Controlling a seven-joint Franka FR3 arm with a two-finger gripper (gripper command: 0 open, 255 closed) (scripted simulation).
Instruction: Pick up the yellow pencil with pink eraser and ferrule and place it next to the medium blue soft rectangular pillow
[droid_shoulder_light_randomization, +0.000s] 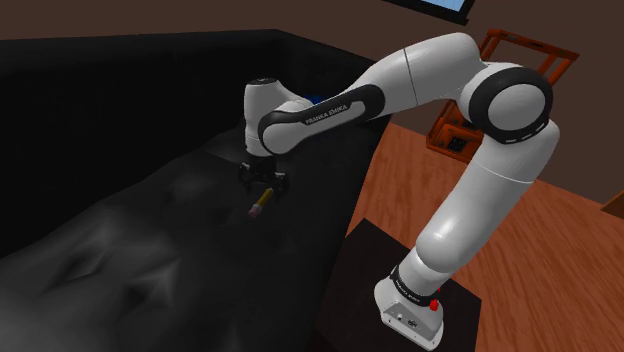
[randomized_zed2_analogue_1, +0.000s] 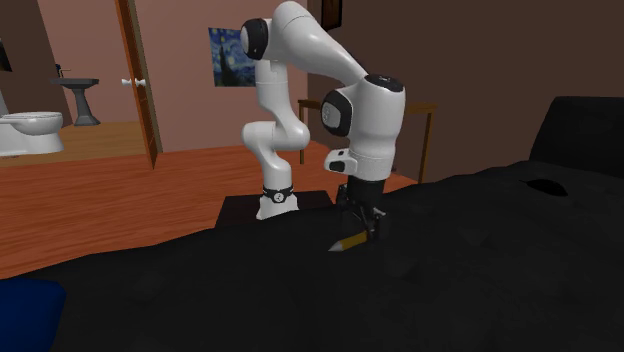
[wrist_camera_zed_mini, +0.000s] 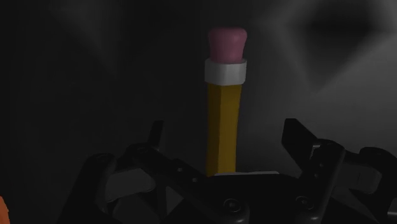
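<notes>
Pencil (wrist_camera_zed_mini: 222, 121), yellow with a white ferrule and pink eraser, lies on the black rumpled surface (droid_shoulder_light_randomization: 150, 240). Its long axis runs straight out from the gripper (wrist_camera_zed_mini: 226, 127), eraser end farthest. The fingers (wrist_camera_zed_mini: 299, 137) stand released on either side, not touching it. The blue pillow (randomized_zed2_analogue_1: 20, 310) sits well apart.

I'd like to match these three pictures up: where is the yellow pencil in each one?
Shoulder view: the pencil lies left of centre on the black surface, just under the gripper.
Second exterior view: the pencil is near the centre, poking out below the gripper.
Wrist view: the pencil stands between the open fingers, apart from both, pink eraser pointing away.
Shared landmark: the black gripper directly over it.
</notes>
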